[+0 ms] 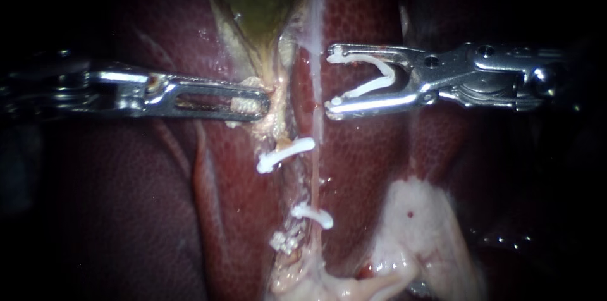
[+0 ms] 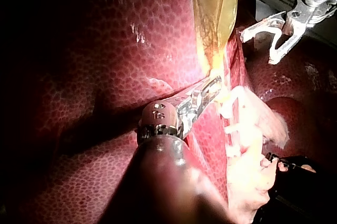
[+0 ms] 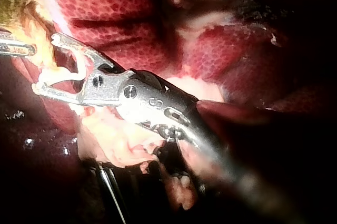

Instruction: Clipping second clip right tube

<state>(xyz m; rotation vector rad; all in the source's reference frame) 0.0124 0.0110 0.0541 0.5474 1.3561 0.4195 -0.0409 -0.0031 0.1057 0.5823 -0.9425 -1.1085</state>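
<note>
The right instrument (image 1: 328, 82) holds an open clip (image 1: 370, 88) in wide-spread jaws just beside the tube (image 1: 315, 73), while the left instrument (image 1: 264, 104) clamps tissue (image 1: 277, 86).

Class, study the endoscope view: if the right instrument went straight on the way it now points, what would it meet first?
Most likely the right tube, the thin pale strand just ahead of the right instrument, whose jaws hold an open clip. Depth is unclear, so it might pass above it.
</note>
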